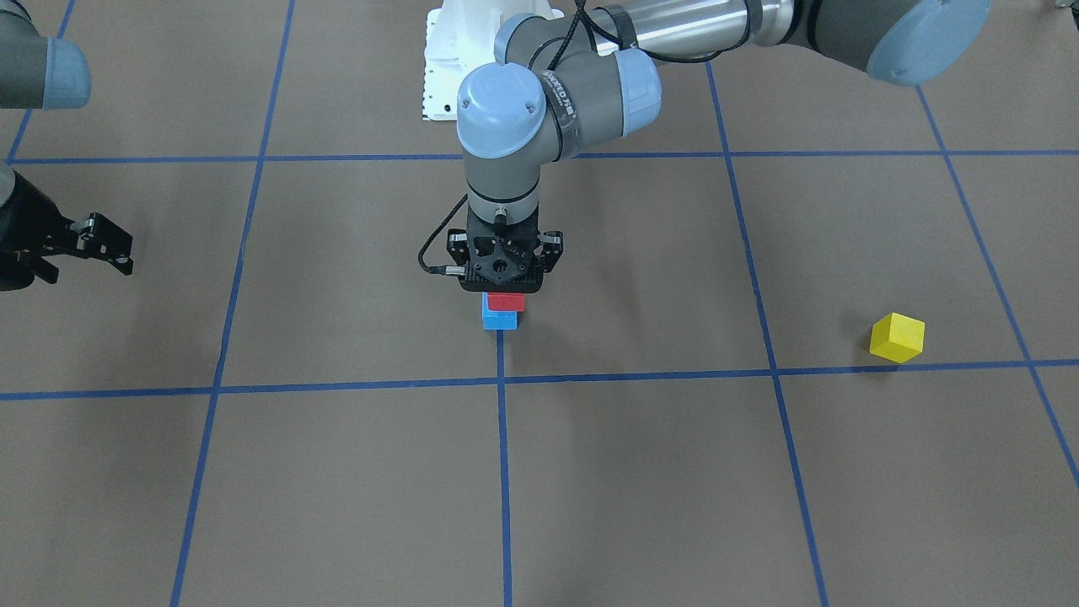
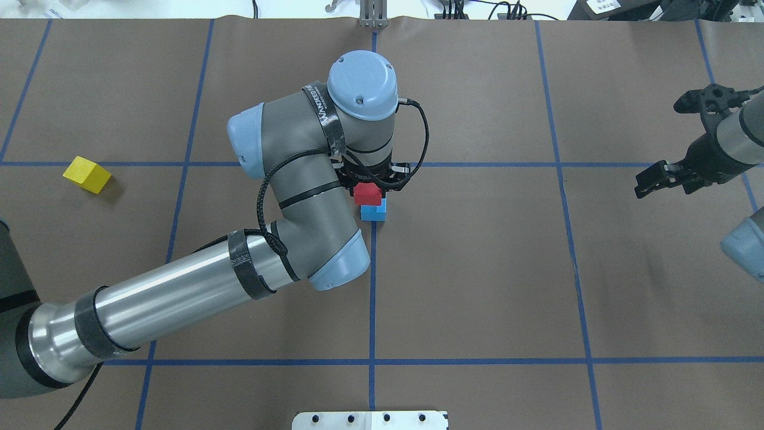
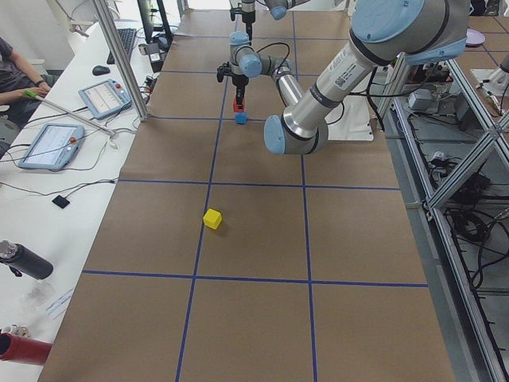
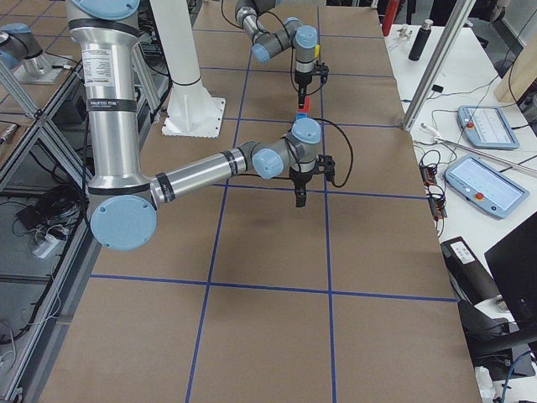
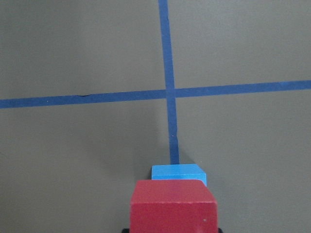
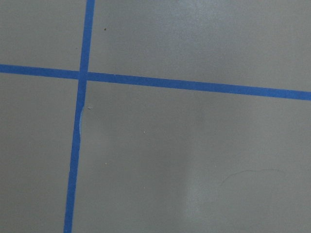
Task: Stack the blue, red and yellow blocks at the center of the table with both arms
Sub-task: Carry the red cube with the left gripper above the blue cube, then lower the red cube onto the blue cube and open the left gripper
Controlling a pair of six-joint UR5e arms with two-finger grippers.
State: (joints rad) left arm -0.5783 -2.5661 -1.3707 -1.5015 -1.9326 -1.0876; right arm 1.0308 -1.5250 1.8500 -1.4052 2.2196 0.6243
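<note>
Open table [image 1: 641,472] surrounds the centre blocks. The yellow block [image 1: 897,337] lies well apart on the left arm's side, and the right gripper [image 1: 108,246] hangs far off at the other end, fingers apart. The left gripper [image 1: 504,287] stands upright over the centre, clamped on the red block [image 1: 506,301] just above the blue block [image 1: 499,319]. Its fingertips are mostly hidden or cut off.

left gripper [image 1: 503,292] down, clamping red block [image 1: 507,302] | right gripper [image 1: 118,250] open

matt brown paper table [image 2: 477,269], shiny metal arm tube [image 2: 173,292], matt red block [image 2: 366,193]
</note>
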